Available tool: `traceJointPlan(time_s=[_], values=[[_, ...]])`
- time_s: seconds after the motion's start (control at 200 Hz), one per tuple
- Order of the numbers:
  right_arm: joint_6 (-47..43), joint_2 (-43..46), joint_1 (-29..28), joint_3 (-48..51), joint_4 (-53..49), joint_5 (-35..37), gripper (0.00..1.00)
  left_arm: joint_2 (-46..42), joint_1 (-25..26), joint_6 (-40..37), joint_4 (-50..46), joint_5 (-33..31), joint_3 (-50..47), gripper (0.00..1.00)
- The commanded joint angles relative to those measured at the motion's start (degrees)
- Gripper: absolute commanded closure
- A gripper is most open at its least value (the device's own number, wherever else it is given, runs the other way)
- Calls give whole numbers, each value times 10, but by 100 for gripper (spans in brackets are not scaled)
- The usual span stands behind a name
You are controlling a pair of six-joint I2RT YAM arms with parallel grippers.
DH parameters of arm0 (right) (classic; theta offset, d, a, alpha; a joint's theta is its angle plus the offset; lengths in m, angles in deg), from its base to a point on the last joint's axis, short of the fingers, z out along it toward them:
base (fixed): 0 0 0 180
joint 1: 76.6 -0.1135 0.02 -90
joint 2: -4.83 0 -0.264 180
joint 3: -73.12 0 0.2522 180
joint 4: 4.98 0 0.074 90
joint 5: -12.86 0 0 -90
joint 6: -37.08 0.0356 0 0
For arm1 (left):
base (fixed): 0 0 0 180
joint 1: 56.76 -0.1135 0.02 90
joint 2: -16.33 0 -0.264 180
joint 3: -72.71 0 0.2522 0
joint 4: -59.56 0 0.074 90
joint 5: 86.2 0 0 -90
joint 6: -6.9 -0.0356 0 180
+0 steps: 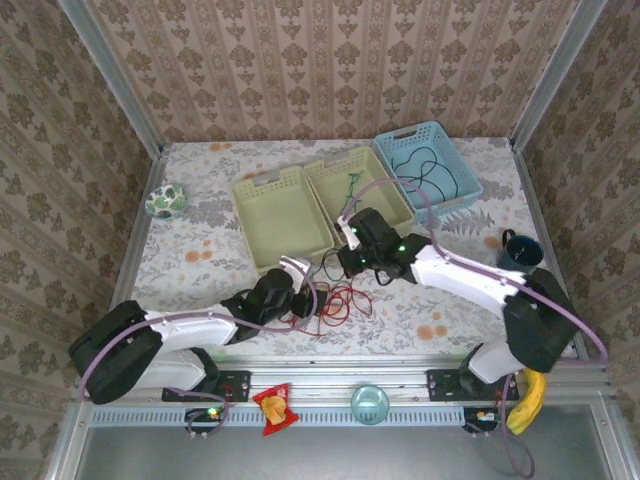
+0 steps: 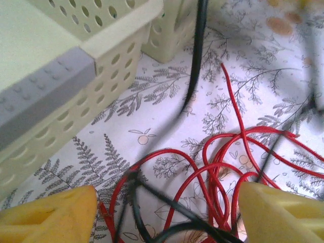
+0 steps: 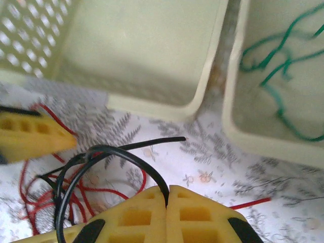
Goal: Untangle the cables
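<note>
A red cable [image 2: 202,167] lies in tangled loops on the floral table, with a black cable [image 2: 195,50] running through them. My left gripper [image 2: 167,217] hangs open just above the tangle, one yellow finger [image 2: 50,215] on either side of it. My right gripper [image 3: 167,195] is shut on a loop of the black cable [image 3: 126,154], whose free end lies on the cloth. The red loops [image 3: 45,192] lie to its left. A green cable [image 3: 273,86] lies in the right cream basket [image 3: 233,126]. From above, both grippers, left [image 1: 303,290] and right [image 1: 345,262], meet over the red tangle [image 1: 340,300].
Two cream baskets [image 1: 283,215] [image 1: 385,205] stand just behind the tangle. A blue basket [image 1: 428,165] at the back right holds a dark cable. A green ball [image 1: 165,201] sits far left and a dark mug [image 1: 520,250] far right. A banana [image 1: 530,400] hangs off the front rail.
</note>
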Motion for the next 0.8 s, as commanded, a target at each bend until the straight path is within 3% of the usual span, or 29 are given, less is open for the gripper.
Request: traceJointPlan(time_s=[0.0,0.385,0.74,0.795], values=[[-1,73,0,-2,-15,82,100,19,4,3,28,16,-2,26],[-64,213,1,-51,52,376,100,109,4,-1,76,47,12,26],[-250,219,8,-151,231,484,100,79,2,0,59,64,11,16],[-275,213,11,-170,262,496,100,72,0,0,48,69,13,8]])
